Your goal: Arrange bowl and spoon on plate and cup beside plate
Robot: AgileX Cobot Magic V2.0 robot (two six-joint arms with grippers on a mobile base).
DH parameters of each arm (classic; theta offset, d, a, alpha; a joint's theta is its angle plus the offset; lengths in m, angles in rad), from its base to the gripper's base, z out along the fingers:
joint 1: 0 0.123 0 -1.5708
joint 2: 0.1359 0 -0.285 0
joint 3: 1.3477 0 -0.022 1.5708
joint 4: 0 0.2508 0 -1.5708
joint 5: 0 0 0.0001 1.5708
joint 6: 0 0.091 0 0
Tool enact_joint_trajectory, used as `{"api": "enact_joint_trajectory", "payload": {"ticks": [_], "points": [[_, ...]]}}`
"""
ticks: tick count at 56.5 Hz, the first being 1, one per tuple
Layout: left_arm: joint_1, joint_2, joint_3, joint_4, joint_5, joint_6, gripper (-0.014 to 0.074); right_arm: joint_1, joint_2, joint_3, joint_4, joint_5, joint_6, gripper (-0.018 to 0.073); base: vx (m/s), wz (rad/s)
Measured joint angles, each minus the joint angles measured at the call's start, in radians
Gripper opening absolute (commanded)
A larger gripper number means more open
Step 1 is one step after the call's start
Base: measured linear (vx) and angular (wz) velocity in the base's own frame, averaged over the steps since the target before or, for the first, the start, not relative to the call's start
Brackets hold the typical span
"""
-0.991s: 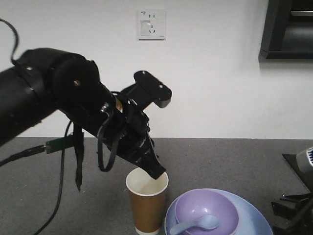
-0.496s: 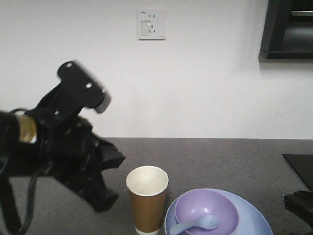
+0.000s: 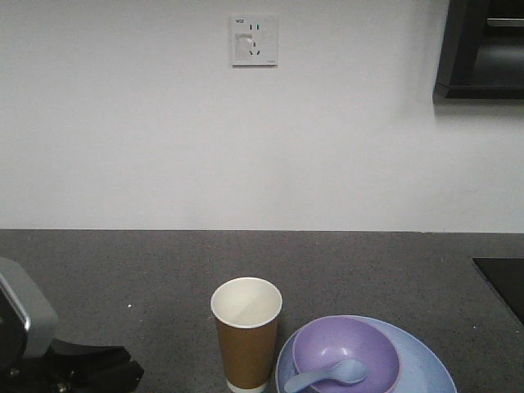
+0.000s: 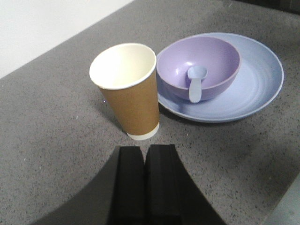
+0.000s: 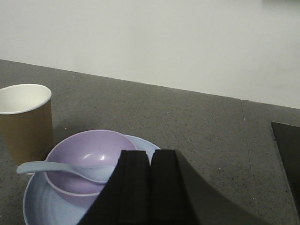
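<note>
The left arm, which reached over the cup a second ago, has drawn back to the frame's lower left, so the arrangement looks finished. The plate holds the bowl, with the spoon lying inside it; the cup stands upright just beside the plate's rim. The left gripper and right gripper both show fingers pressed together, holding nothing. The counter is dark grey speckled stone under a white wall with a socket.
</note>
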Motion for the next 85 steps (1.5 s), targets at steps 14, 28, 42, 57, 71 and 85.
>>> {"api": "enact_joint_trajectory", "payload": {"ticks": [14, 28, 42, 57, 71, 85], "points": [[0.000, 0.001, 0.000, 0.000, -0.007, 0.000, -0.0003, 0.000, 0.000, 0.000, 0.000, 0.001, 0.000, -0.0006, 0.00, 0.00], [0.000, 0.001, 0.000, 0.000, -0.007, 0.000, -0.0003, 0.000, 0.000, 0.000, 0.000, 0.001, 0.000, -0.0006, 0.00, 0.00], [0.000, 0.001, 0.000, 0.002, -0.007, 0.000, -0.0003, 0.000, 0.000, 0.000, 0.000, 0.001, 0.000, -0.0006, 0.00, 0.00], [0.000, 0.001, 0.004, 0.080, -0.024, 0.000, -0.0003, 0.000, 0.000, 0.000, 0.000, 0.001, 0.000, -0.0006, 0.00, 0.00], [0.126, -0.152, 0.163, 0.161, -0.182, -0.030, -0.0003, 0.000, 0.000, 0.000, 0.000, 0.003, 0.000, -0.0006, 0.00, 0.00], [0.410, -0.546, 0.465, 0.160, -0.192, -0.082, -0.0003, 0.000, 0.000, 0.000, 0.000, 0.010, 0.000, -0.0006, 0.00, 0.00]]}}
